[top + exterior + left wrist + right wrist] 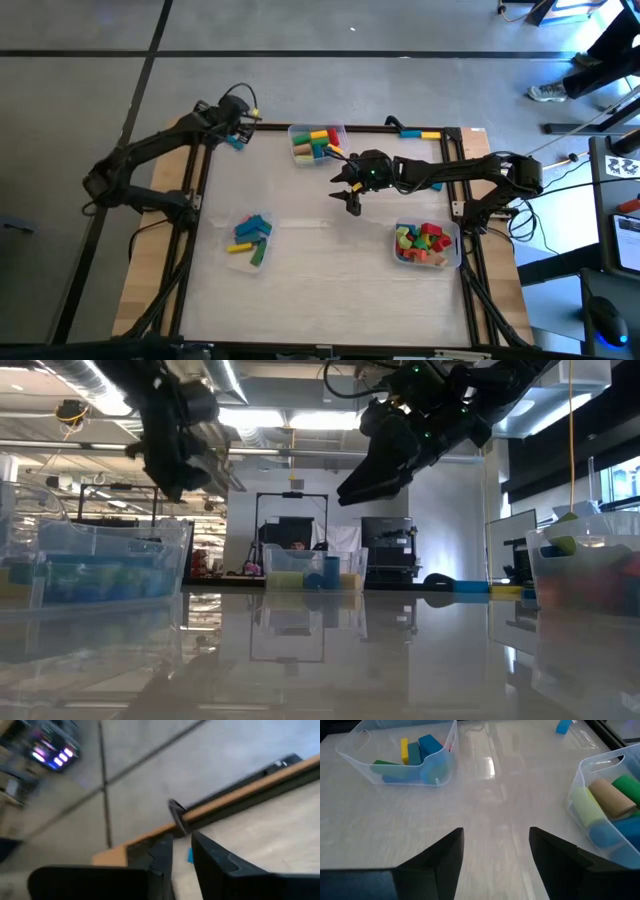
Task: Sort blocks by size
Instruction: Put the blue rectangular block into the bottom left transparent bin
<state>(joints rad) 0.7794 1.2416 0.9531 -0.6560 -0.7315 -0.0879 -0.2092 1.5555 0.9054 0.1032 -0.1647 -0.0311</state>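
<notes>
My right gripper [350, 190] hangs open and empty above the middle of the table; it also shows in the low view [345, 495] and its own wrist view [496, 850]. My left gripper [240, 132] is raised near the table's far left corner, and its fingers [165, 855] stand a narrow gap apart. A small blue block [563, 726] lies on the table there, and a sliver of it shows through that gap [190, 855]. Blocks fill three clear bins: cylinders and bars in the far bin [318, 142], blue, yellow and green ones in the near left bin [252, 238], and red, green and orange ones in the right bin [428, 245].
A loose blue block [410, 132] and a loose yellow one [430, 133] lie at the table's far edge. The table's dark frame runs along its edges. Bare table lies between the three bins, under my right gripper. A person's foot [548, 93] shows on the floor beyond the far right corner.
</notes>
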